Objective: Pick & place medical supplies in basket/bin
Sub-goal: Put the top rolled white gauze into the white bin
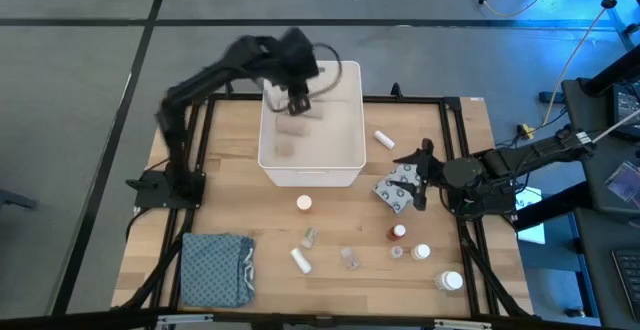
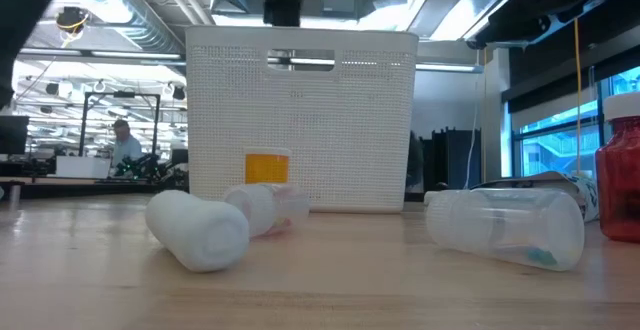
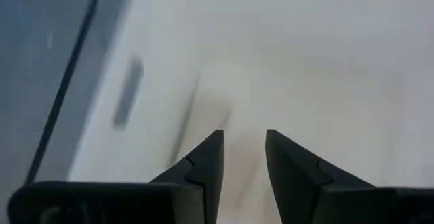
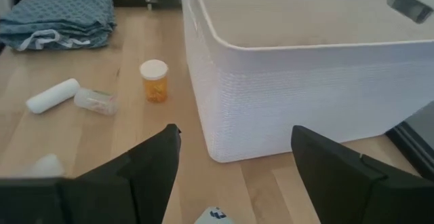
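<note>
The white bin (image 1: 310, 130) stands at the table's far middle, with three beige bandage rolls (image 1: 292, 127) lying on its floor. My left gripper (image 1: 297, 103) hangs above the bin's far left part, fingers pointing down into it, open (image 3: 244, 146) with nothing between them. My right gripper (image 1: 410, 182) is at the bin's right, open wide (image 4: 234, 142) and empty, above a grey dotted packet (image 1: 393, 194) that lies flat on the table. More supplies lie on the table nearer the front: an orange pill bottle (image 4: 154, 80), a white roll (image 4: 52, 95) and a clear vial (image 4: 95, 101).
A folded blue-grey cloth (image 1: 215, 268) lies at the near left corner. A red bottle (image 1: 398, 232) with a white cap, white-capped bottles (image 1: 452, 281), a clear vial (image 1: 350, 258) and a white roll (image 1: 383, 138) are scattered at the right and front. Black frame rails (image 1: 200, 130) border the table.
</note>
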Robot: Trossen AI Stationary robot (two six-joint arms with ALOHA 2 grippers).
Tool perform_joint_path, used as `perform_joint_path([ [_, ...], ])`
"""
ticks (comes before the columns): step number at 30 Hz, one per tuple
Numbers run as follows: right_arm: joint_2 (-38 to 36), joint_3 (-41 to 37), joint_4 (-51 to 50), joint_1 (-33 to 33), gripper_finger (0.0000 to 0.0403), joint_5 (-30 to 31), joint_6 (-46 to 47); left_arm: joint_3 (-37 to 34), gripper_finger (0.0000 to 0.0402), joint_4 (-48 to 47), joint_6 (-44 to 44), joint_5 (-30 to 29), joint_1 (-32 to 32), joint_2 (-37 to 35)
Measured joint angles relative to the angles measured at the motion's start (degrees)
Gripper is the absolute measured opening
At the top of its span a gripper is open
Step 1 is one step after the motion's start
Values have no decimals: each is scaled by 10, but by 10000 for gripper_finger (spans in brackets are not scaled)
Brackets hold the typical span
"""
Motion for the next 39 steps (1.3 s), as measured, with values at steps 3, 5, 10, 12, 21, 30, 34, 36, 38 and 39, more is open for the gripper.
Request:
perform_joint_path([
  [3,0,0,0,0,281,-11,21,-65,102,96,-1,49,4,-78],
  [5,2,0,0,0,281,-11,31,-134,102,166,-10,54,4,-132],
  [10,6,0,-2,0,281,94,68,-365,102,344,-36,48,7,-281],
  [12,6,0,-1,0,281,145,78,-462,102,414,-43,47,7,-344],
  [21,17,3,0,-108,281,111,103,-846,102,743,-108,46,7,-584],
  [30,79,3,1,-305,280,-62,69,-1022,102,895,-175,47,7,-687],
  [34,133,3,4,-377,280,-108,39,-1035,102,889,-181,47,6,-696],
  [36,164,3,11,-408,280,-128,29,-1039,102,886,-181,47,6,-696],
  [38,199,3,23,-436,280,-156,27,-1039,102,881,-181,47,6,-695],
  [39,216,3,26,-448,280,-171,27,-1039,102,878,-181,47,6,-695],
])
